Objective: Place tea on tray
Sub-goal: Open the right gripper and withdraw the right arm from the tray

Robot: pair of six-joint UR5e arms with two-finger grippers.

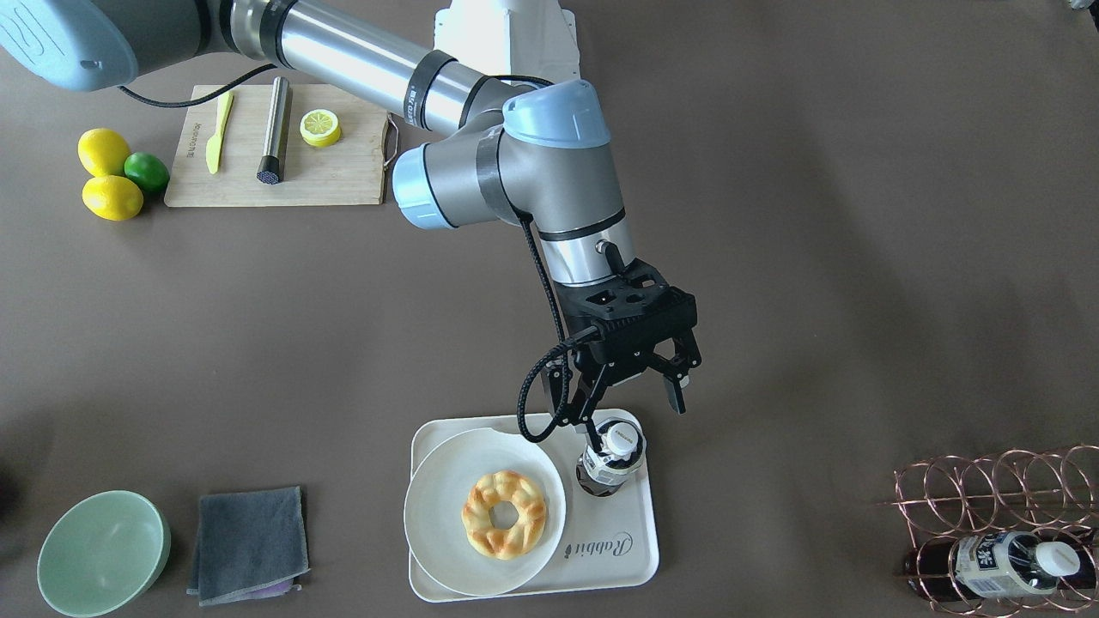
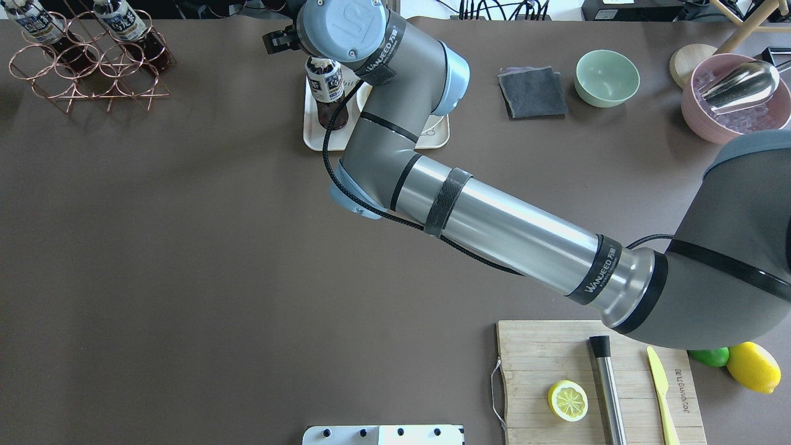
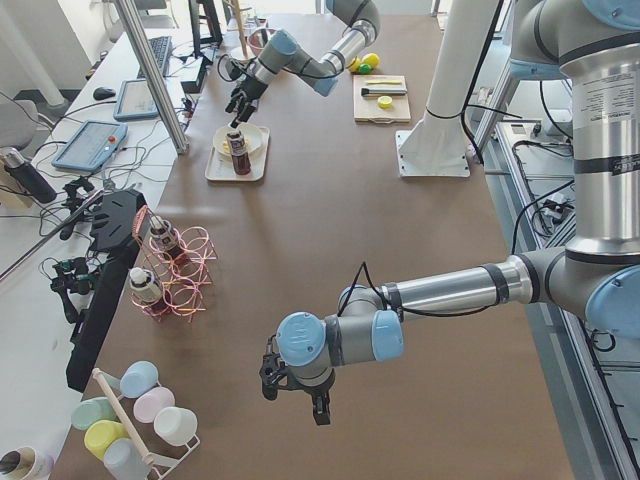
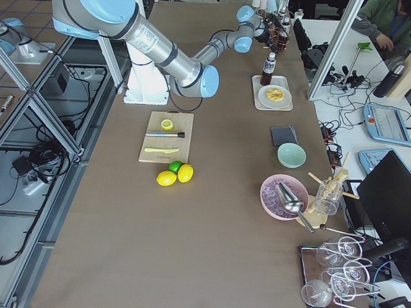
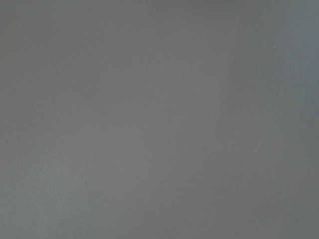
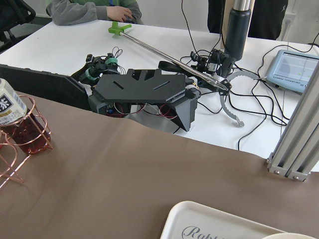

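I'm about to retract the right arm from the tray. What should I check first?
1. Tea upright on the tray: ok.
2. Right hand open, not gripping the tea: ok.
3. Fingers clear of the cap: cannot tell, one overlaps it in the front view.
4. Tea beside the plate, not on it: ok.
5. Left hand far from the tray: ok.

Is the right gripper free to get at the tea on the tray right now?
Probably yes: the right gripper hangs open just above the tea, upright on the tray beside the plate, nothing between them.
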